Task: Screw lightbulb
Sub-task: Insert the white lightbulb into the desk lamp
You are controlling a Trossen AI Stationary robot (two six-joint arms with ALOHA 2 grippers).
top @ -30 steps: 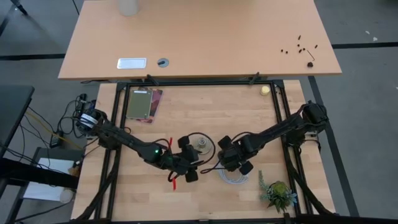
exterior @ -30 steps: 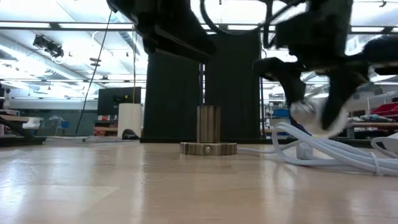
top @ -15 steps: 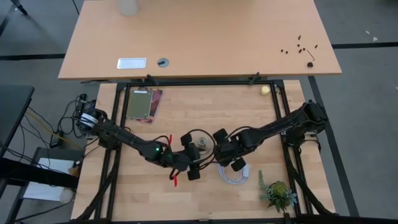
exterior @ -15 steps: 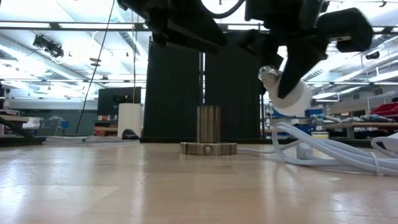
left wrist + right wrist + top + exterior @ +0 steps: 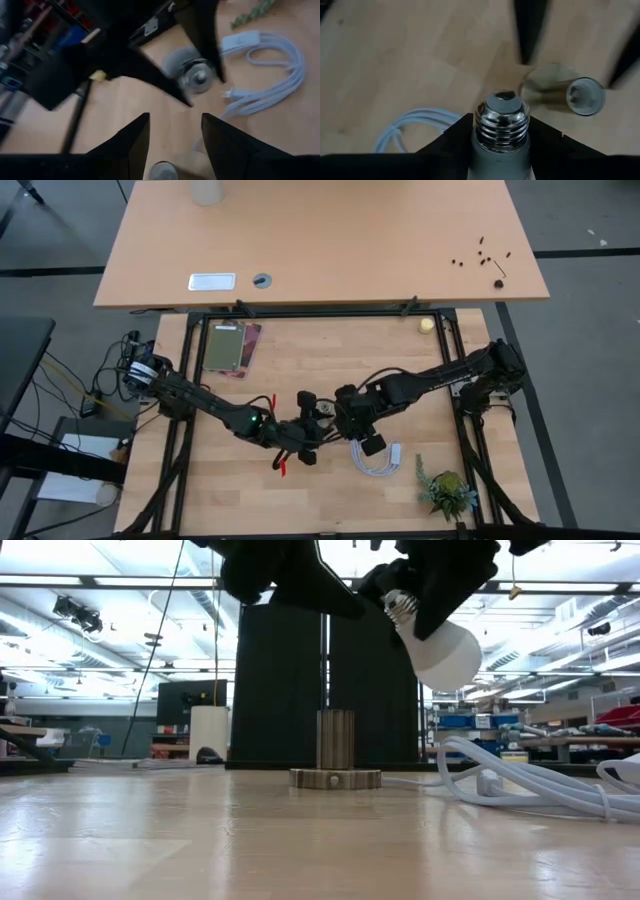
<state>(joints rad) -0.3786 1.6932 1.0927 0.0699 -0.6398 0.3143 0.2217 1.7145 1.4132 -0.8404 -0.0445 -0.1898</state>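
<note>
The frosted-white lightbulb (image 5: 443, 648) with its silvery screw base (image 5: 502, 119) is held in my right gripper (image 5: 352, 420), up in the air just right of the socket. The metal socket (image 5: 335, 743) stands upright on its round base disc (image 5: 335, 778) on the table; it also shows in the right wrist view (image 5: 570, 92). My left gripper (image 5: 306, 429) is open and hovers over the socket from the left, touching nothing; its fingers (image 5: 127, 145) stand apart, with the socket top (image 5: 162, 172) below them. My right gripper pinches the bulb between its two fingers (image 5: 451, 142) on the white neck (image 5: 495, 155) just behind the screw base. The bulb is lifted clear and tilted: the screw base (image 5: 400, 606) points up and toward the table's left, and the rounded end is lower, to the right.
A coiled white cable with plug (image 5: 378, 460) lies right of the socket; it also shows in the low view (image 5: 530, 785). A small plant (image 5: 445, 490) stands at the near right, red tabs sit on the left gripper, and a book (image 5: 228, 345) lies far left.
My right gripper has carried the bulb up from near the cable and toward the table's left, close to the socket. The bulb has tipped so that its screw base now points up and left. My left gripper has stayed by the socket.
</note>
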